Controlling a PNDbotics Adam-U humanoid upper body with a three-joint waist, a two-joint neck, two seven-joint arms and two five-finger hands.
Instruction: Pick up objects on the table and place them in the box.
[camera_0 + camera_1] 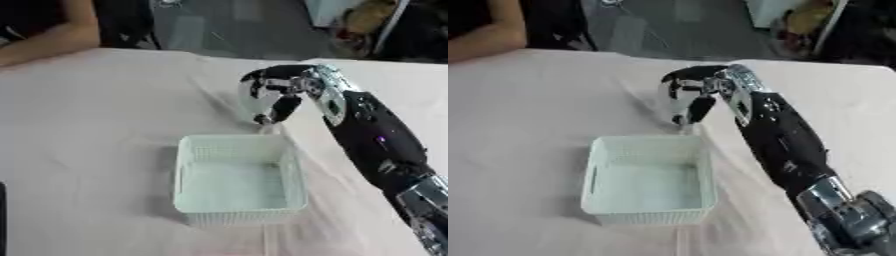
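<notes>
Pale-green mesh plastic box sits on the cloth-covered counter; right hand hangs just behind it, fingers curled, seemingly holding a round white object.

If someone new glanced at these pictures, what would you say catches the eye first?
The black and silver right hand hangs fingers down just beyond the far rim of the pale green box, which sits mid-table and looks empty. All around lies a pinkish tablecloth.

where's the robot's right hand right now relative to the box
The right hand hangs just beyond the far right corner of the pale green box, fingers curled downward over the cloth-covered table, near the centre of the left eye view.
</notes>
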